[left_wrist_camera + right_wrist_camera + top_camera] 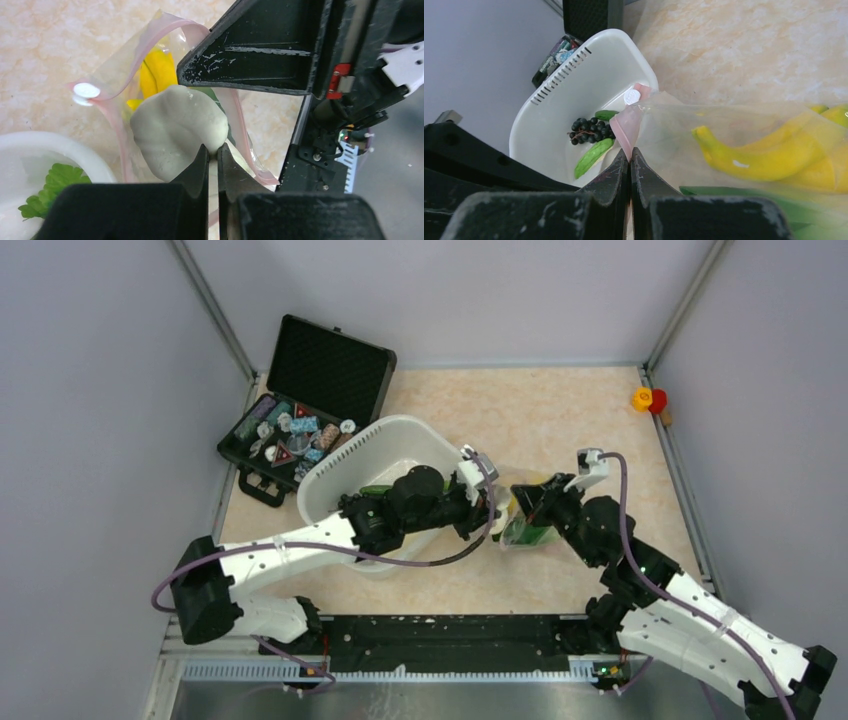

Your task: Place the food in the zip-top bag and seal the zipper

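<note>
From above, the bag [525, 528] is over the middle of the worktop [600, 420], just beside the tub [330, 475]. In the left wrist view, the left gripper [212, 150] has its jaws pinched on a white radish [175, 127] at the bag's open mouth (yellow bananas are already inside). In the right wrist view, the right gripper [630, 150] has its jaws clenched on the pink zipper strip [626, 127], while the grapes [589, 131] and cucumber [593, 157] lie in the tub.

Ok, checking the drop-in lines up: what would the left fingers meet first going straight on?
Probably the zip-top bag, at its open mouth: the pale food the left fingers pinch is already there, the yellow bananas just behind. Depth is unclear.
</note>
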Motion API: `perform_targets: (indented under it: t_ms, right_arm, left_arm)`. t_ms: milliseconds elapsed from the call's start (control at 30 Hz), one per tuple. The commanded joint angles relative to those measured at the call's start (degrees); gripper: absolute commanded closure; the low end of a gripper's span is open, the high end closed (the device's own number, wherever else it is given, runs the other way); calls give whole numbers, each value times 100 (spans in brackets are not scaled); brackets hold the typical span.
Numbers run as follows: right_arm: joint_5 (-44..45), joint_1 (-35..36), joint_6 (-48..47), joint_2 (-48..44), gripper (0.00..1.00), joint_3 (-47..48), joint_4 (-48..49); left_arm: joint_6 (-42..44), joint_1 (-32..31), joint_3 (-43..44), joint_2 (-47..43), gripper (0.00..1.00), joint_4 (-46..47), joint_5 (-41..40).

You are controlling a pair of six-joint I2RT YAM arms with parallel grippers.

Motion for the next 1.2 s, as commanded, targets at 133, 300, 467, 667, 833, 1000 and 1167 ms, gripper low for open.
perform_targets:
  t_ms: [133,300,467,667,833,1000,1167]
  right_arm:
    - [-292,64,-137,-103,100,370,238]
    - [-449,67,-146,-193,100,363,282]
    - [-310,65,-130,-279,100,362,287]
    - [267,64,124,-520,100,200,74]
    - [1189,65,752,-869,100,60,-413]
    - [2204,64,669,-1006,99,422,-1139]
    - [2422,65,539,-652,99,948,-1715]
  left_arm:
    - [743,-53,672,685,100,-122,-309]
    - [737,-58,891,921,88,-381,-761]
    - [631,-54,1007,913,57,-390,-721]
    - [494,-55,881,415,36,-278,-701]
    - [400,-53,583,-259,21,-188,-981]
    - [407,-41,158,-904,10,-146,-1865]
    - [228,148,-171,-1183,2,-383,-2947]
